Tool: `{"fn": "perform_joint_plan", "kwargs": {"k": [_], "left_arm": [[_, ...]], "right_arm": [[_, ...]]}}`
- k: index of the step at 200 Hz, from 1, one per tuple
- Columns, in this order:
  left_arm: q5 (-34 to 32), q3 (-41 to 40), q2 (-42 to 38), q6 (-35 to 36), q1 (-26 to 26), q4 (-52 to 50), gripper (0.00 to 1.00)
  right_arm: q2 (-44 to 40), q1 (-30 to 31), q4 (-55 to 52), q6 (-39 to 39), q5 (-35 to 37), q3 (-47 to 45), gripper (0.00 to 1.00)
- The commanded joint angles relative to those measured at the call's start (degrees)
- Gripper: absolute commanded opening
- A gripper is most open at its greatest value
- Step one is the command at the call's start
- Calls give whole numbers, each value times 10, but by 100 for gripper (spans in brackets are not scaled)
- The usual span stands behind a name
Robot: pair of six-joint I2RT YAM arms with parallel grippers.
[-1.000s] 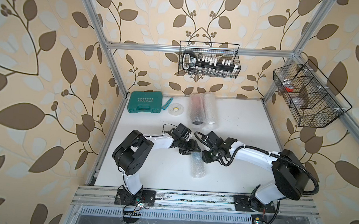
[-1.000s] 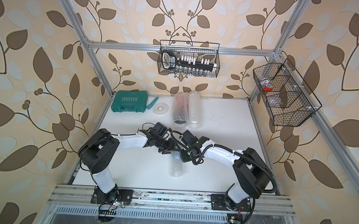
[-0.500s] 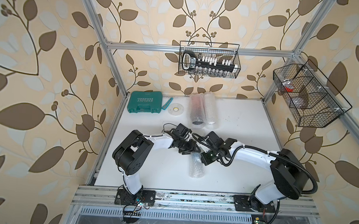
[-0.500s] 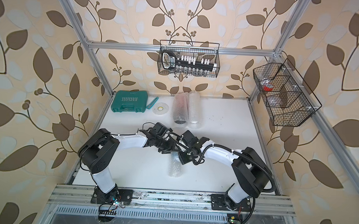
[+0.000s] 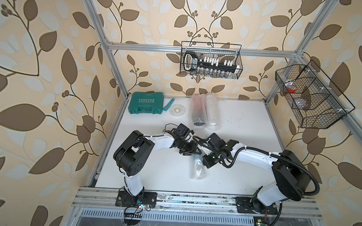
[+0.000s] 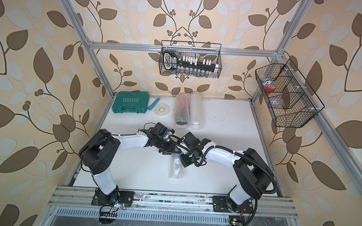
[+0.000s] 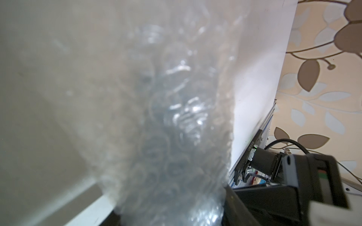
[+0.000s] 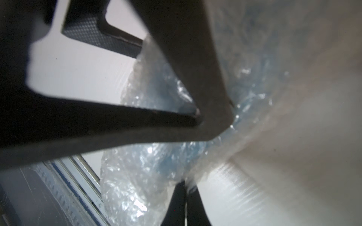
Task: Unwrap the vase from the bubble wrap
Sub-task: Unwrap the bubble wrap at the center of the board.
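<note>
Right fingers (image 8: pixel 176 207) together, pinching edge of bubble wrap (image 5: pixel 197 169). Left fingers (image 8: pixel 88 33) clamped on its far end. We see bubble wrap lying rolled on worktop (image 5: pixel 156 171), front centre. Farther back: two more rolls (image 5: pixel 205 112), then green case (image 5: pixel 146 103).

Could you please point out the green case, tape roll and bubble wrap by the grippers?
green case (image 5: pixel 146 103): in a top view, lid middle.
tape roll (image 5: pixel 177 110): in a top view, its centre.
bubble wrap (image 5: pixel 197 171): in a top view, its near half.
</note>
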Motion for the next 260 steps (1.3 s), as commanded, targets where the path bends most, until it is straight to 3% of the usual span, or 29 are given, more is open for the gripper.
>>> {"fn": "perform_joint_plan", "kwargs": {"k": [1, 48, 213, 260], "left_arm": [[-23, 3, 8, 30, 8, -50, 50], [-29, 17, 11, 55, 11, -78, 50], [-17, 33, 22, 96, 43, -117, 48], [-20, 36, 22, 107, 48, -125, 49]], "right_arm": [[13, 9, -33, -13, -8, -11, 4], [7, 11, -46, 3, 14, -11, 0], [9, 24, -68, 25, 62, -5, 0], [23, 25, -91, 40, 106, 8, 0]]}}
